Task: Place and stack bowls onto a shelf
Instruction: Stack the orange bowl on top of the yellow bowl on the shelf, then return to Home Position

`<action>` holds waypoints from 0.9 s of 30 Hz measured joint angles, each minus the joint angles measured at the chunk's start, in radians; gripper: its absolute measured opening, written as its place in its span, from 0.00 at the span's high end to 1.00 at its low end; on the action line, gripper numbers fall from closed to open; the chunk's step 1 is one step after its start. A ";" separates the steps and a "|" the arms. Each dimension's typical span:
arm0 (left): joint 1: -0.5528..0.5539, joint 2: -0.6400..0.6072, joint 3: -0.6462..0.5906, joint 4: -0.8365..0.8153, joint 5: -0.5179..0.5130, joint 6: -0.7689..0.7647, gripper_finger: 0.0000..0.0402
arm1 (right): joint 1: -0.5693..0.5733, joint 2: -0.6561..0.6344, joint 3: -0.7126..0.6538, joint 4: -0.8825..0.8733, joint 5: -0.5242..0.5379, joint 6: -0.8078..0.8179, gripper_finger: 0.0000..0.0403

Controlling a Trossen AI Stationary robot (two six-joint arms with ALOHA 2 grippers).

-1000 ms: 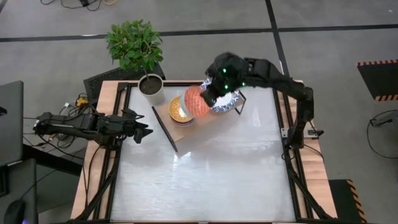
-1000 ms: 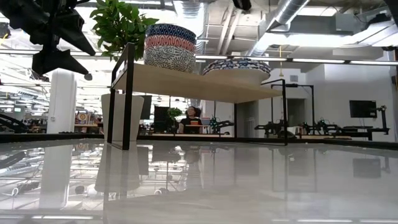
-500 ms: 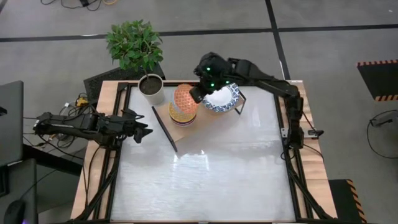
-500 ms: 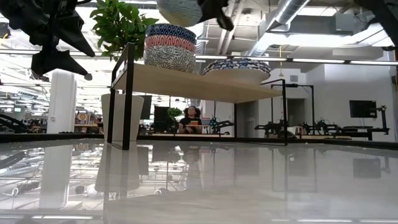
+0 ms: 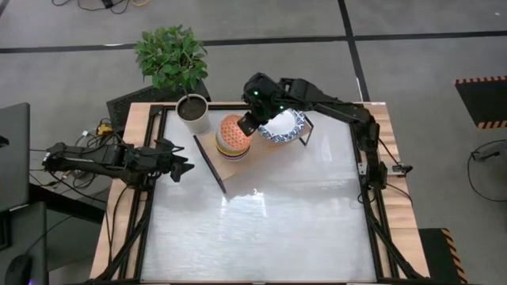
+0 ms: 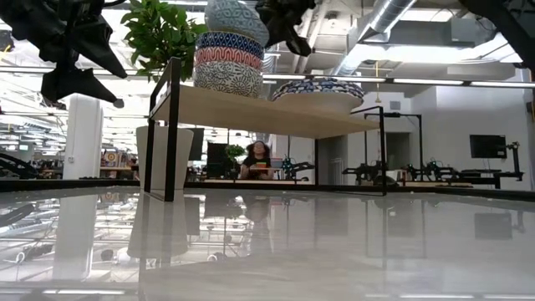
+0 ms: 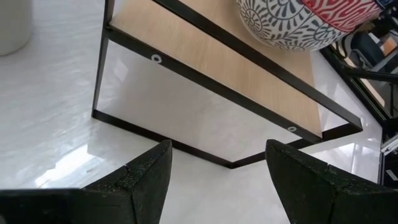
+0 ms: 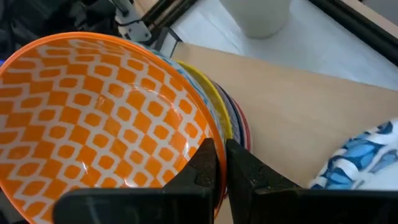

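Note:
My right gripper [image 5: 247, 125] is shut on a bowl [image 8: 106, 118] that is orange with white diamonds inside and blue-patterned outside [image 6: 236, 17]. It hangs tilted over the stack of bowls [image 6: 227, 63] on the shelf [image 6: 267, 110]. A wide blue-and-white bowl [image 5: 283, 127] sits on the plank beside the stack. My left gripper [image 5: 186, 168] waits open above the table's left side, and its wrist view shows the shelf [image 7: 249, 74]. My right gripper [image 8: 221, 149] pinches the orange bowl's rim [image 8: 208, 134], one finger inside [image 8: 202, 165] and one outside. It comes slanting down from the table's right. The bowl is tilted, its low side at the stack's top bowl [image 8: 219, 109]; whether they touch, I cannot tell.
A white plant pot [image 5: 193, 113] with a leafy plant stands at the shelf's left end, close to the stack. The shelf sits at the table's far edge. Black frame rails [image 5: 150, 198] border the white tabletop [image 5: 261, 222].
My right gripper has carried the orange bowl toward the table's left and downward, from above the wide blue-and-white bowl to over the stack. The bowl has tipped from nearly on edge toward level. It stays shut on the rim.

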 joint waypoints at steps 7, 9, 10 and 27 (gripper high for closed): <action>0.000 0.000 0.000 0.000 -0.004 0.000 0.39 | -0.003 0.000 0.000 -0.019 0.004 -0.002 0.86; 0.000 0.000 0.000 0.000 -0.004 0.001 0.39 | -0.003 0.000 0.001 -0.012 0.011 0.001 0.80; 0.000 0.000 0.000 0.000 -0.005 0.001 0.39 | -0.004 0.000 0.001 -0.012 0.011 0.001 0.78; 0.000 0.000 0.000 0.007 -0.040 0.002 0.39 | -0.014 -0.046 0.001 0.067 -0.023 -0.008 0.71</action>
